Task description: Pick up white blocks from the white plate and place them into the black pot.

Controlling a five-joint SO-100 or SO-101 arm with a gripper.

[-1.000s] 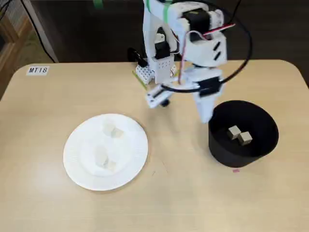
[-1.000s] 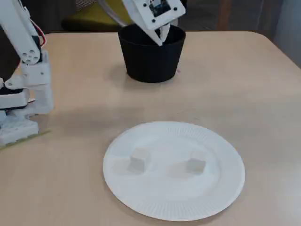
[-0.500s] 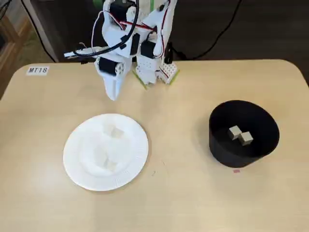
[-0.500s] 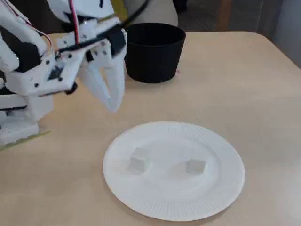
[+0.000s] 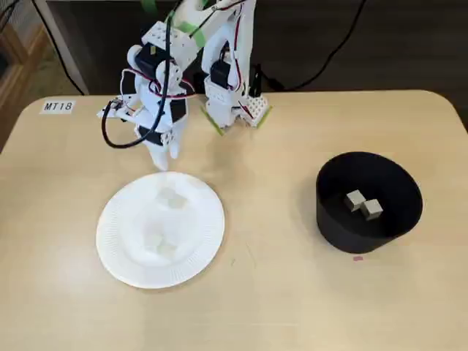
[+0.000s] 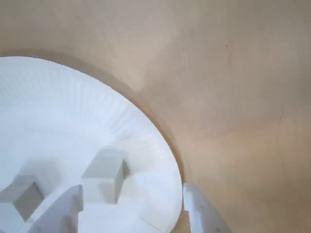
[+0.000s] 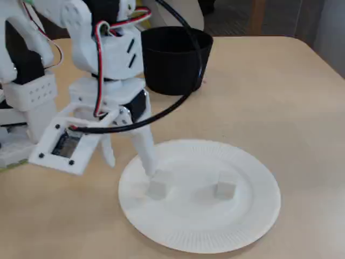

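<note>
White blocks lie in two places: we count two on the white plate and two more touching each other on the floor of the black pot. In a fixed view from above, the plate sits on the left half of the tan desk and the pot stands well apart from it on the right, with a small pink mark on the desk just in front of the pot.

We see the white arm bent down from its base at the far edge of the desk, so that its pincer hangs over the plate's far rim. In the low fixed view the pincer has its fingers apart: one fingertip comes down just beside the nearer block, the other finger stands outside the rim. We cannot tell from here whether the tip touches the block. The second block on the plate lies apart to the right in that view.

In the wrist view the ribbed rim curves across the picture, one block sits between the two finger edges at the bottom, and another block lies at the lower left. Nothing is held in the pincer. A label reading MT18 is stuck at the desk's far left corner
</note>
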